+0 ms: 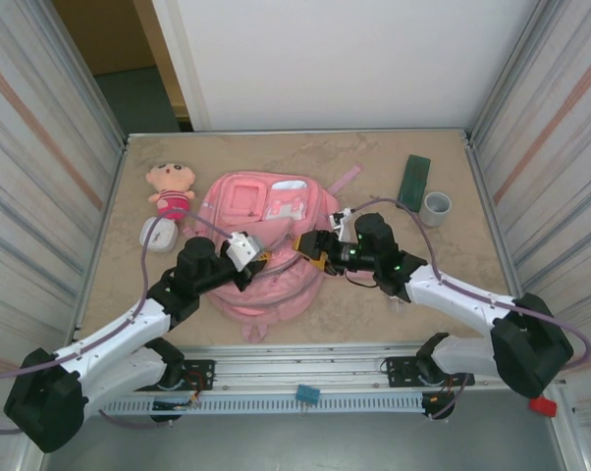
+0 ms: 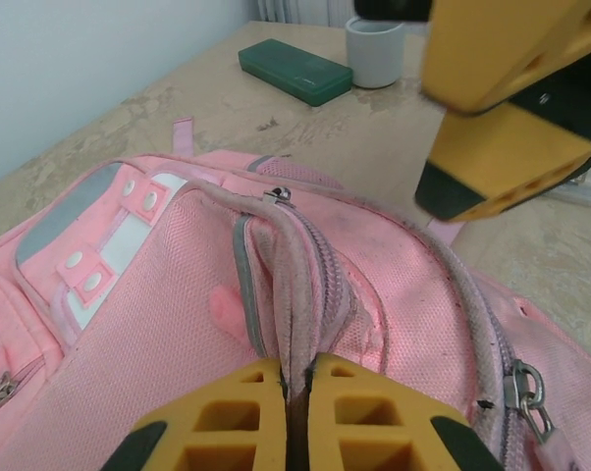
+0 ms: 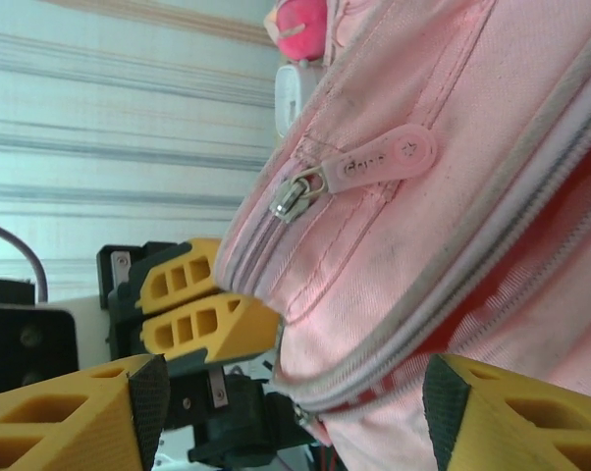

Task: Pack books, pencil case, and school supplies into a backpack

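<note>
At the left of the worktop (image 1: 374, 319) a pink-and-tan plush doll (image 1: 170, 189) lies just beside the far left corner of the backpack (image 1: 261, 211), with a white rounded object (image 1: 157, 235) touching the doll's near side. The pink backpack lies flat in the middle of the worktop, pockets up.

The left claw (image 1: 263, 258) is over the middle of the backpack. From the left wrist, its yellow fingers (image 2: 227, 422) are pressed together on a raised ridge of pink fabric beside the zip, so it is clamped on the backpack. A metal zip slider (image 2: 281, 194) sits at the far end of that ridge.

Just to the right, the right claw (image 1: 312, 247) is spread wide, with the backpack's edge between its fingers and a pink zip tab (image 3: 389, 157) beyond them.

Near the far right corner, well apart from the backpack, lies the dark green pencil case (image 1: 416, 177), with a grey cylinder (image 1: 436, 208) just beside its near end.
</note>
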You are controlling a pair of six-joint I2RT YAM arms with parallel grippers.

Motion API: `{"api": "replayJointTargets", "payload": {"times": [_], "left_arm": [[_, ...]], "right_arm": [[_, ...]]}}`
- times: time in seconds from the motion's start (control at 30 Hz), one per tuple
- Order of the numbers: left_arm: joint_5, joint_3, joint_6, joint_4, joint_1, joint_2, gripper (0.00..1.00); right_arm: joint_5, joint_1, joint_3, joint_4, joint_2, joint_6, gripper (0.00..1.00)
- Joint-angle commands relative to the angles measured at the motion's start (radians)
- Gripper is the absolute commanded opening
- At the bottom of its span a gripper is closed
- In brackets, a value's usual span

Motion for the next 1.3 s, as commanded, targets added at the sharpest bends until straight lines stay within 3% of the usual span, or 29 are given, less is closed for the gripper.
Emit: {"api": "replayJointTargets", "payload": {"times": [0.0, 0.23, 0.37, 0.5, 0.73, 0.9, 1.03, 1.13, 1.27], "left_arm": [[0.098, 0.019, 0.018, 0.112, 0.001, -0.049, 0.00], [0.109, 0.021, 0.024, 0.085, 0.000, -0.071, 0.04], [0.089, 0.107, -0.024, -0.111, -0.003, -0.069, 0.30], [0.004, 0.166, -0.183, -0.251, -0.026, -0.100, 0.45], [-0.133, 0.175, -0.522, -0.470, -0.098, -0.240, 0.44], [-0.288, 0.210, -0.772, -0.710, -0.204, -0.286, 0.43], [-0.374, 0.244, -0.964, -0.823, -0.278, -0.273, 0.42], [-0.414, 0.257, -1.030, -0.840, -0.325, -0.247, 0.50], [-0.499, 0.272, -1.075, -0.841, -0.392, -0.195, 0.47]], "right_arm": [[0.019, 0.023, 0.004, 0.127, 0.053, 0.109, 0.70], [0.032, 0.057, 0.032, 0.268, 0.175, 0.214, 0.70], [0.011, 0.064, 0.073, 0.285, 0.225, 0.217, 0.69], [0.025, 0.068, 0.075, 0.281, 0.232, 0.212, 0.67], [0.036, 0.083, 0.092, 0.240, 0.237, 0.181, 0.47], [0.032, 0.091, 0.118, 0.189, 0.241, 0.148, 0.39], [0.034, 0.091, 0.137, 0.151, 0.244, 0.125, 0.37], [0.038, 0.096, 0.150, 0.128, 0.245, 0.117, 0.37], [0.040, 0.103, 0.158, 0.112, 0.248, 0.103, 0.37]]}}
